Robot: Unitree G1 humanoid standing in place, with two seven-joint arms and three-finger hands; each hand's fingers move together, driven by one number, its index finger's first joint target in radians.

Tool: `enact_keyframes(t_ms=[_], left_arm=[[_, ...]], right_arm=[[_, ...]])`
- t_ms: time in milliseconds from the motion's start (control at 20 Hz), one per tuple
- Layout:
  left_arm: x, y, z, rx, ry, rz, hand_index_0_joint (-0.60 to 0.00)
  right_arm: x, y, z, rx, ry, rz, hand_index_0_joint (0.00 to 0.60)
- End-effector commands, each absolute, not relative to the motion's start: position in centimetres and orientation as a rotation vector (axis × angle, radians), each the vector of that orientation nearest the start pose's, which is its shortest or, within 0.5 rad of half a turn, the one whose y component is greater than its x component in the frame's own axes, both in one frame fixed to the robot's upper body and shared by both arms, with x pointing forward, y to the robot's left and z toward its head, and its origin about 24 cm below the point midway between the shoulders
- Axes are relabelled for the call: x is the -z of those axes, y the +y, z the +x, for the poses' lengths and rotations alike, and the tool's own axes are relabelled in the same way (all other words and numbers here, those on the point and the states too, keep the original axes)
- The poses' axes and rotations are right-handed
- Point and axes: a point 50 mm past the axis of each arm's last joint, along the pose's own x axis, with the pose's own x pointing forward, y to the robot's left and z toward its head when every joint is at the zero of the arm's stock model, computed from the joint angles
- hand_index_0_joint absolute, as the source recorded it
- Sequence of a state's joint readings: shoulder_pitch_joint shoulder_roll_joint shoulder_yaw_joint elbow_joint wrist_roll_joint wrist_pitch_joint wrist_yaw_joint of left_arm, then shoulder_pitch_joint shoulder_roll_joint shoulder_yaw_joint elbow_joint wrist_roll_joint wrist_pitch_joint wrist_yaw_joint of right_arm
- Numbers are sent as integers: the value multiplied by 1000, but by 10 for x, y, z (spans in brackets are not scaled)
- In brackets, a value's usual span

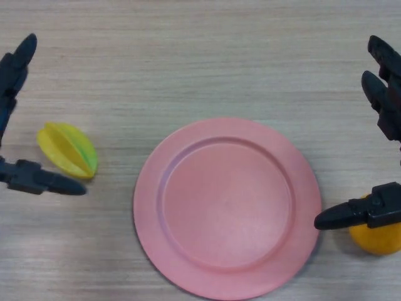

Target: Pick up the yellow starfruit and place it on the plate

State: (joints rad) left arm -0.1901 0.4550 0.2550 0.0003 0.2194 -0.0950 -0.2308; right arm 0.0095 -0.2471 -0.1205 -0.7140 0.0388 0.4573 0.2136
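The yellow starfruit, ribbed with a green tinge, lies on the wooden table left of the pink plate. The plate is bare and sits at centre. My left hand is at the left edge, open, its fingers above the starfruit and its thumb just below it, not touching. My right hand is at the right edge, open, with its thumb reaching toward the plate's right rim.
A yellow-orange round fruit sits at the lower right, partly hidden behind my right thumb, close to the plate's rim. The table is light wood.
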Motion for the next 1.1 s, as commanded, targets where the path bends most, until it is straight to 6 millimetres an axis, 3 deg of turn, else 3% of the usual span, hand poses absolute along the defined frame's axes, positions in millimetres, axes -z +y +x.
enact_keyframes(t_ms=[50, 400, 950, 1100], left_arm=[[-183, 278, 273, -114, -441, 816, 0], [-147, 275, 282, -91, -295, 775, 0], [-126, 279, 291, -173, -292, 710, 0], [-123, 279, 294, -182, -309, 706, -400]], right_arm=[[-195, -186, 209, -120, -457, -255, 0], [-194, -187, 209, -118, -458, -254, 0], [-192, -187, 212, -124, -454, -255, 0], [-192, -187, 212, -124, -453, -256, 0]])
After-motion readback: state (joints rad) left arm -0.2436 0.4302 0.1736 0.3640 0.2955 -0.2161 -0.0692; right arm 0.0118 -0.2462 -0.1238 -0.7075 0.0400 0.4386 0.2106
